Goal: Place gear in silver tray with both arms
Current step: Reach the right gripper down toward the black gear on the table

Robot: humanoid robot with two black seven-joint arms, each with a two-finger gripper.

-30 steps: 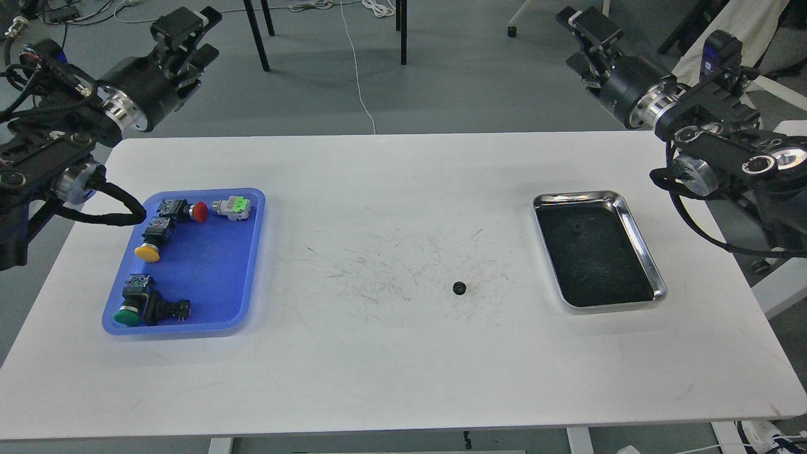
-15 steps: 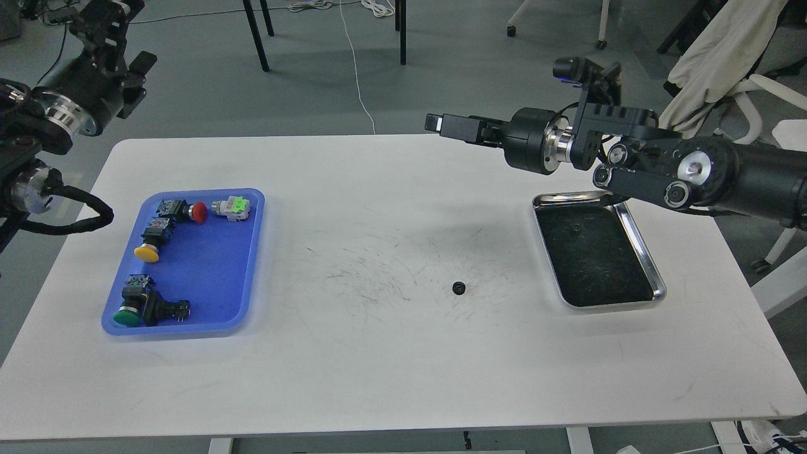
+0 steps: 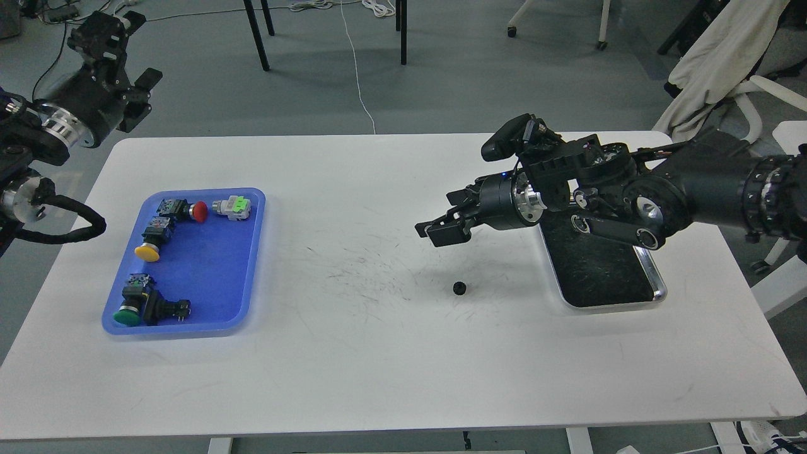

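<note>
The gear (image 3: 459, 288) is a small black toothed wheel lying on the white table (image 3: 378, 366), right of centre. The silver tray (image 3: 657, 291) stands to its right; my right arm covers the tray's far end, and its dark scratched bottom shows at the near end. My right gripper (image 3: 439, 227) hangs above the table, up and a little left of the gear, with its fingers apart and nothing between them. My left gripper (image 3: 110, 44) is raised off the table's far left corner, dark and seen from the side.
A blue plastic tray (image 3: 251, 265) at the left holds several push-button switches with red, yellow and green caps. Chair legs and cables lie on the floor beyond the table. A white chair with a cloth stands at the far right.
My right arm has swung from the far right corner in over the table and come down toward the gear, now covering the silver tray's far end. My left arm has pulled back to the far left.
</note>
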